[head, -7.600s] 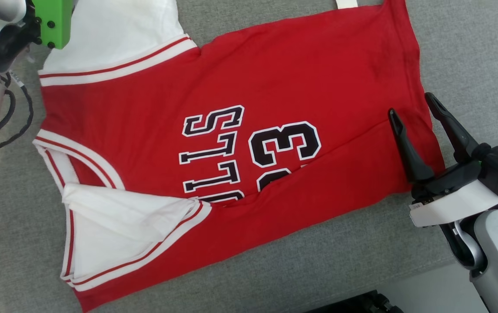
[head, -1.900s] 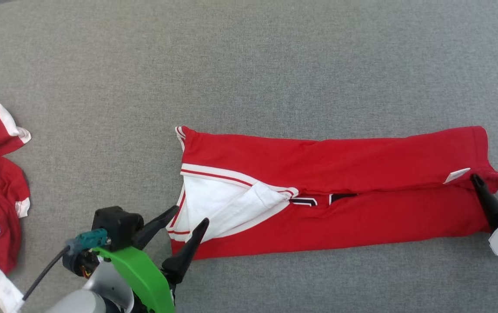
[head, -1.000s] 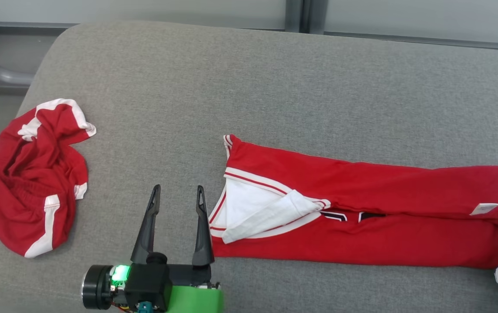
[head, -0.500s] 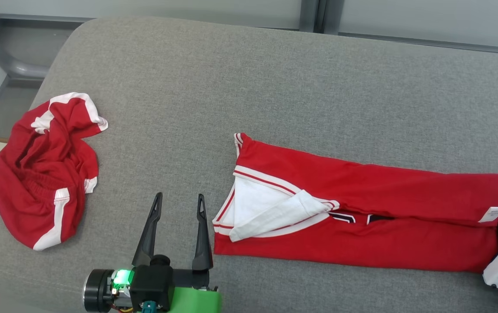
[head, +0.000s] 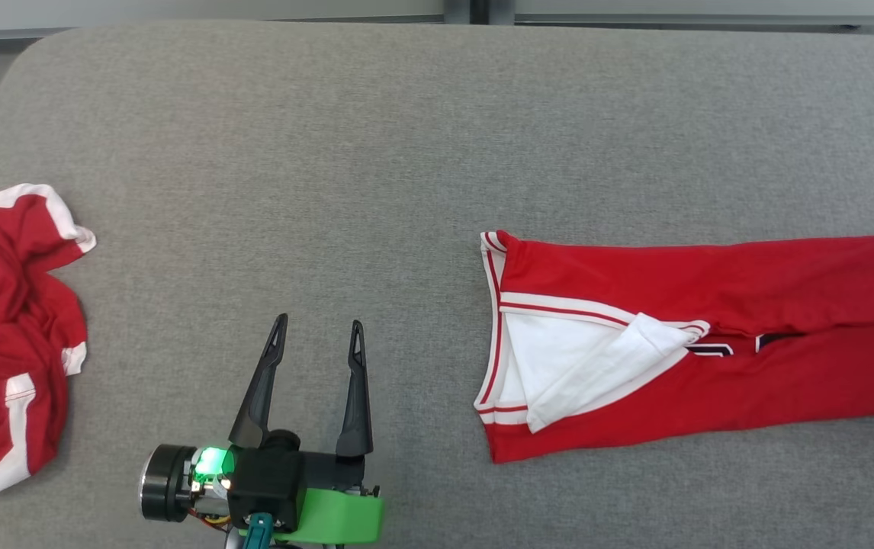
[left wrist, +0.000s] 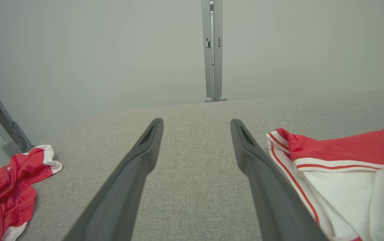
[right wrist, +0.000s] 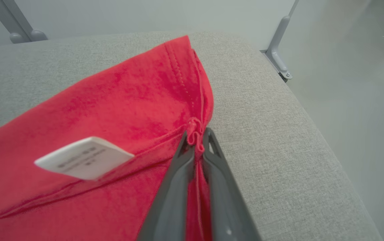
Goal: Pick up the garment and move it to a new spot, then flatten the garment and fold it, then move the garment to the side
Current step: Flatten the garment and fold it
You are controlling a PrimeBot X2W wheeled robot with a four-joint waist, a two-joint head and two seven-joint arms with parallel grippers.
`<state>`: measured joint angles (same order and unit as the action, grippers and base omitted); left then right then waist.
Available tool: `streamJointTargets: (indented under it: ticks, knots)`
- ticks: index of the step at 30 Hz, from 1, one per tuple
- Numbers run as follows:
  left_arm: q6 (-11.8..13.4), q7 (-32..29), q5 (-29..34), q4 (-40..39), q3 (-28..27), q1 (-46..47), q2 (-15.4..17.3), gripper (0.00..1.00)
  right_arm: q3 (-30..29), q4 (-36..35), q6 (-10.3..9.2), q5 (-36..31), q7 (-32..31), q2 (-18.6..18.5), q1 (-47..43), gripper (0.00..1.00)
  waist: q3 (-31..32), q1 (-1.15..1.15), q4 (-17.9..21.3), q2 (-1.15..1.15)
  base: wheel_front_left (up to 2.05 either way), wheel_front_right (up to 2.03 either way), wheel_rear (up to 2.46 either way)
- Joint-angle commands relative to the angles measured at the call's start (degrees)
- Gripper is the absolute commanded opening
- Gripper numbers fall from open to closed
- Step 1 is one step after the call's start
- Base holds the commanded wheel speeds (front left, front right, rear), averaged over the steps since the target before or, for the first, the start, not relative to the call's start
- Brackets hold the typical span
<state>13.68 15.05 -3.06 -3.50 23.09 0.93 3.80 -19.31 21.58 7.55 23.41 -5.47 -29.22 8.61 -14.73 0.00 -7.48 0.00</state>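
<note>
Right pincer (right wrist: 197, 140): pressed together on the hem corner of the garment (head: 711, 381), beside its white label (right wrist: 84, 157); a second ago it stood spread.
Left pincer (head: 318, 320): spread and empty over the bare counter (head: 330, 152), near the collar end but apart from it.
Garment: a long folded strip lying on the counter.
Meaning: with the hem end gripped, the next fold can probably begin.

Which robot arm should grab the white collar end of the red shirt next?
Probably left: the left gripper, open, sits beside the collar end of the shirt; the right gripper pinches its hem.
</note>
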Motion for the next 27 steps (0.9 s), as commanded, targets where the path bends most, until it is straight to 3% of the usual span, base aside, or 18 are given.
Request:
streamJointTargets:
  ticks: [1, 9, 18, 27]
  knots:
    - [-0.2, 0.2, 0.4, 0.2, -0.3, 1.2, 0.1, 1.00, 0.3, -1.7, -0.13, 0.2, -0.9, -0.2, 0.7, 0.00, -1.9, 0.00, 2.8, 0.00, 0.00, 0.00, 0.00]
    - [-2.0, 0.2, 0.0, 1.1, -0.2, 1.0, -0.1, 1.00, 2.4, -17.5, -0.12, 2.3, -8.3, 2.8, -2.8, 0.00, 0.2, 0.00, 4.7, 0.00, 0.00, 0.00, 0.00]
    - [-2.6, 0.2, -0.3, 1.6, 0.3, -0.1, -0.5, 1.00, 7.3, -37.9, -0.11, 0.8, -16.7, 12.1, -7.3, 0.00, 2.6, 0.00, 2.6, 0.00, 0.00, 0.00, 0.00]
    - [-2.6, 0.2, -0.7, 1.8, 0.7, -1.0, -0.7, 1.00, 17.4, -42.9, -0.10, 0.4, -19.0, 19.7, -8.8, 0.00, 4.1, 0.00, -1.8, 0.00, 0.00, 0.00, 0.00]
